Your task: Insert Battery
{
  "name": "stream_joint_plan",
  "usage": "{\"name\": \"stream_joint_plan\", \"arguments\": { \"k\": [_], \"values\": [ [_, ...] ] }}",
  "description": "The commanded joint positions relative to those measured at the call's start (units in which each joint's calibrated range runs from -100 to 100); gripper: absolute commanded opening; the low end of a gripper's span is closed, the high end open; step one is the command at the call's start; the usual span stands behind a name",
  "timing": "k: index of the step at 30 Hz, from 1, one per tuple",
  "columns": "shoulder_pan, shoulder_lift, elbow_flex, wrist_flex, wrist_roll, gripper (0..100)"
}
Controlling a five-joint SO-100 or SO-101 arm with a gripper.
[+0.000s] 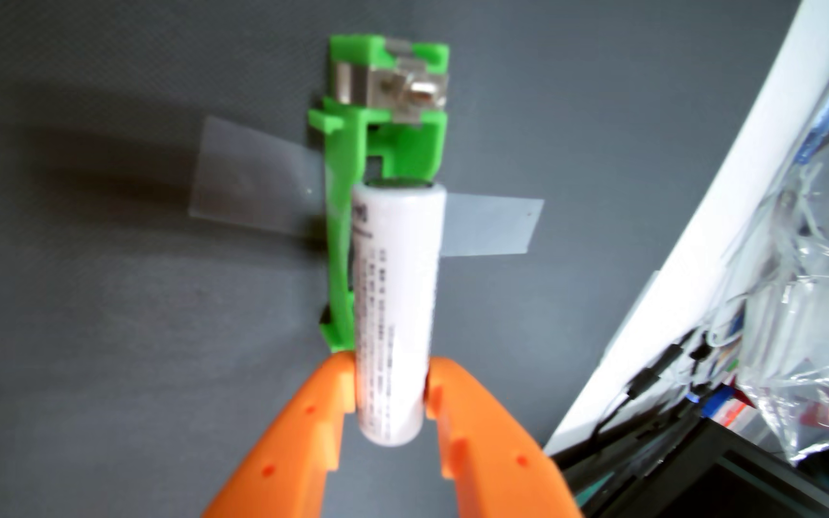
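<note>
Tool (390, 393) with orange fingers (303, 423) clamps the lower end of a white battery (395, 309), whose long axis points straight ahead. Beyond its far end, the green holder (387, 144) lies taped to the grey bench (103, 323), metal contact (420, 94) farthest away, slot roughly in line with the battery.

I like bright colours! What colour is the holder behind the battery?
Bright green holder, seen clearly in the wrist view.

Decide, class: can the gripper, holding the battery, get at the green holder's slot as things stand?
Probably yes: the gripper holds the white battery lined up over the green holder, and nothing visible blocks the slot.
</note>
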Motion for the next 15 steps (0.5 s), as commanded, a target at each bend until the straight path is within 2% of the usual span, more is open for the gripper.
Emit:
{"name": "stream_joint_plan", "arguments": {
  "k": [1,15],
  "values": [
    [2.5,2.3,-3.2,0.1,-0.5,1],
    [2.0,2.6,-3.0,-0.1,-0.1,1]
  ]
}}
